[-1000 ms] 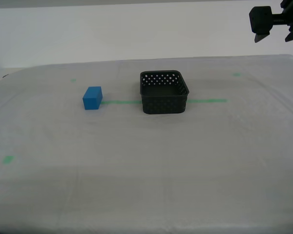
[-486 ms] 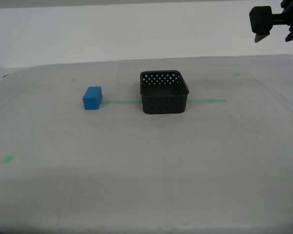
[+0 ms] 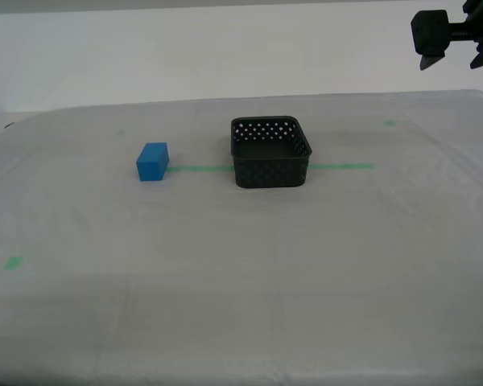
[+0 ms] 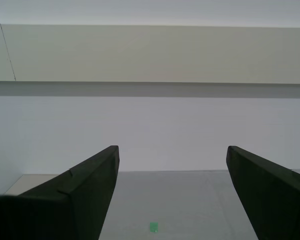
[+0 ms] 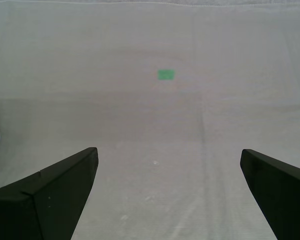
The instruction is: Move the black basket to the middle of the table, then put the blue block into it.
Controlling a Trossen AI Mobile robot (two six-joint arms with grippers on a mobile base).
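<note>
In the exterior view the black basket (image 3: 270, 173) stands upright and empty near the middle of the table (image 3: 241, 273), on the green tape line (image 3: 342, 167). The blue block (image 3: 152, 162) rests on the table toward the exterior view's left of the basket, a short gap away. Only the basket's edge shows in the wrist views. My first gripper (image 5: 169, 151) is open above bare sheeting, nothing between its fingers. My second gripper (image 4: 172, 148) is open too, facing a white wall past the table's edge. A black arm end (image 3: 455, 36) hangs high at the exterior view's upper right, far from both objects.
Small green tape marks lie on the sheeting: one (image 3: 14, 262) at the exterior view's left, one (image 3: 390, 123) at its far right, one (image 5: 165, 74) ahead of my first gripper, one (image 4: 153, 227) below my second gripper. A white wall (image 3: 225, 56) backs the table.
</note>
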